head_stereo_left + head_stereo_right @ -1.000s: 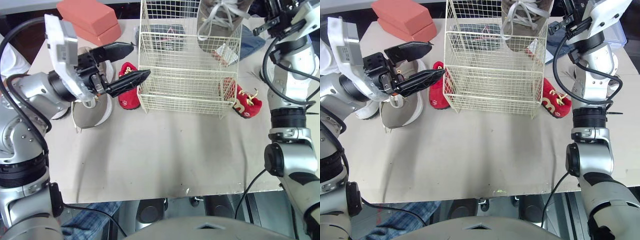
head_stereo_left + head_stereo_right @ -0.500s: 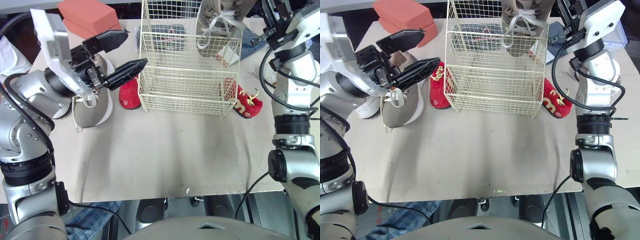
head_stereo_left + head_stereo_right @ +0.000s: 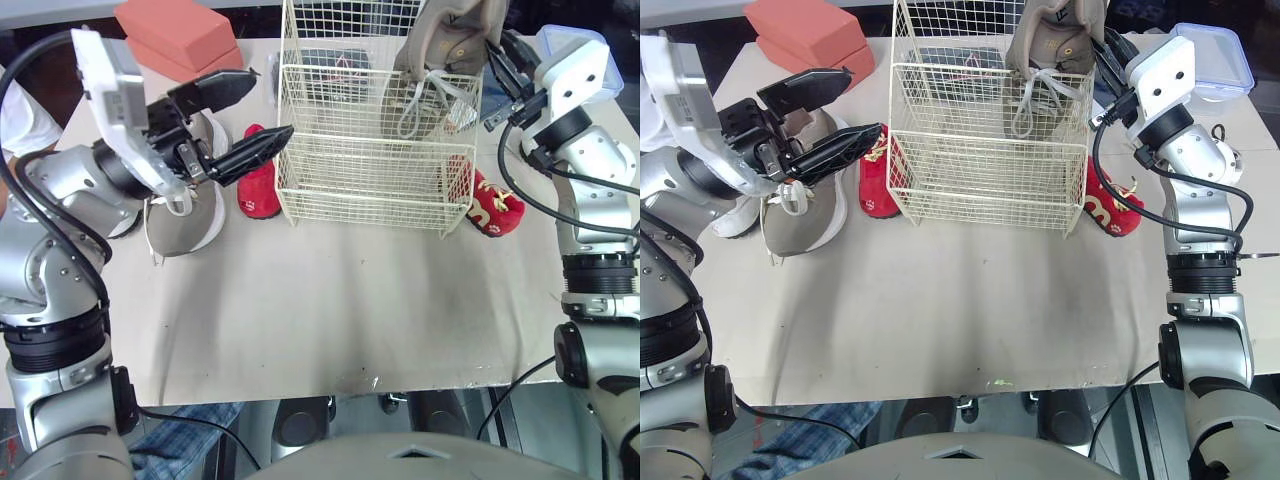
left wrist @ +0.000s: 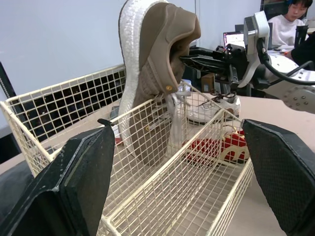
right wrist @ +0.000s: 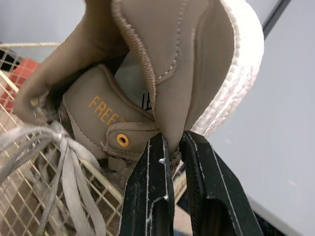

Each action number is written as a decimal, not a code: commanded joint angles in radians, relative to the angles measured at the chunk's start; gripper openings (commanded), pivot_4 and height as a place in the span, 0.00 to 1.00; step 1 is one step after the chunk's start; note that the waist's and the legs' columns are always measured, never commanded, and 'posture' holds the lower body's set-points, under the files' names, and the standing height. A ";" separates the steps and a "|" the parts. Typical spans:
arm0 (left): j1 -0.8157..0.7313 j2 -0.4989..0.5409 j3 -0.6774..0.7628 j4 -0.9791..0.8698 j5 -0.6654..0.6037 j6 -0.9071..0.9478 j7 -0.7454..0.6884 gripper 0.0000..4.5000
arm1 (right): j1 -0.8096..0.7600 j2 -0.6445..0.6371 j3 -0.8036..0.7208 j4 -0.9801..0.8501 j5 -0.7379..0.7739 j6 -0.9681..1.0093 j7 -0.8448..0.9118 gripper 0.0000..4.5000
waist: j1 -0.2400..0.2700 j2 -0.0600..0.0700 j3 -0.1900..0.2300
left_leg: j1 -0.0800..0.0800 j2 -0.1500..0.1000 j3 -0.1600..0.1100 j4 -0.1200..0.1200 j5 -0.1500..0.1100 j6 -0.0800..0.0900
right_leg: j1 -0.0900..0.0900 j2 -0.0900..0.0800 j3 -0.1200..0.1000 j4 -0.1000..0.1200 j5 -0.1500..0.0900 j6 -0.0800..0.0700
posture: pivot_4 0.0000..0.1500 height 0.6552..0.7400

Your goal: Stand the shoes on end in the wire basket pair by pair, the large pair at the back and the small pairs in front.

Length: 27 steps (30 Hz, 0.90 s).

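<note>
From the head: the left gripper (image 3: 245, 120) hangs wide open by a loose tan sneaker (image 3: 185, 215) and a red shoe (image 3: 258, 190) beside the wire basket (image 3: 375, 150). Basket wires half hide a second red shoe (image 3: 497, 207).

Left wrist: the held tan sneaker (image 4: 152, 73) points toe-down in the basket's back.

Right wrist: the right gripper (image 5: 170, 162) pinches the side of its collar.
</note>
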 commanded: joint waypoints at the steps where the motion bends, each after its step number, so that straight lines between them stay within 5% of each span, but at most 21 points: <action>1: -0.003 0.002 0.018 -0.016 0.006 -0.024 -0.004 0.99 | -0.012 -0.015 -0.017 -0.041 -0.004 0.020 -0.021 0.00 | 0.000 0.000 0.000 | 0.000 0.000 0.000 0.000 0.000 0.000 | 0.000 0.000 0.000 0.000 0.000 0.000 | 1.00 0.36; 3: -0.001 0.001 0.020 -0.015 0.013 -0.030 0.000 0.99 | -0.009 -0.017 -0.018 -0.042 -0.006 0.022 -0.025 0.00 | 0.001 0.000 0.000 | 0.000 0.000 0.000 0.000 0.000 0.000 | 0.000 0.000 0.000 0.000 0.000 0.000 | 1.00 0.36; 14: 0.020 -0.014 0.043 -0.009 0.029 -0.058 0.012 1.00 | 0.023 -0.035 -0.059 -0.117 0.054 0.051 -0.010 0.99 | -0.002 0.000 0.000 | 0.000 0.000 0.000 0.000 0.000 0.000 | 0.000 0.000 0.000 0.000 0.000 0.000 | 1.00 0.36; 27: 0.100 0.014 0.200 0.247 0.096 -0.160 -0.009 1.00 | 0.321 -0.156 -0.075 -0.738 0.745 0.655 0.212 0.99 | -0.001 0.000 0.000 | 0.000 0.000 -0.001 0.000 0.000 0.000 | 0.000 0.001 -0.001 0.000 0.000 0.000 | 1.00 0.36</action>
